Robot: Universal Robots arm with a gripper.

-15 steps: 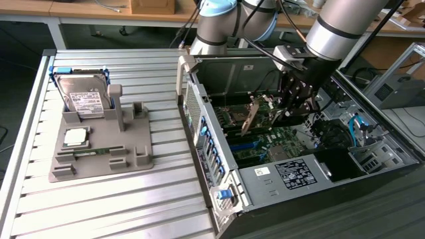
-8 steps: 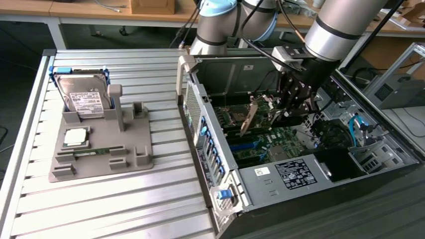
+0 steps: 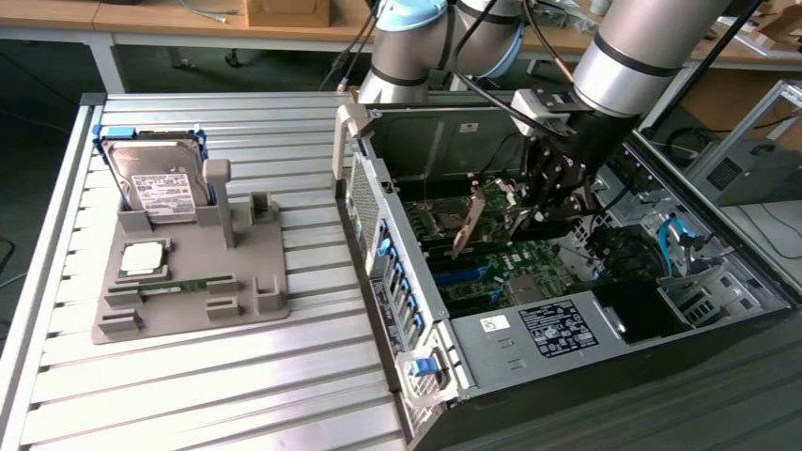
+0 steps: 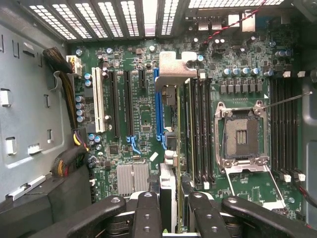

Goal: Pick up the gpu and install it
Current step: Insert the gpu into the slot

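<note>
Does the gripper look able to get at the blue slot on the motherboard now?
Probably yes. The gripper holds the gpu edge-on inside the open case, and the blue slot lies bare beside the card, with nothing across it.

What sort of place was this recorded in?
Probably a robotics lab workbench for computer assembly: an open metal computer case with green motherboard, a grey plastic fixture holding a silver hard drive, wooden desks behind.
</note>
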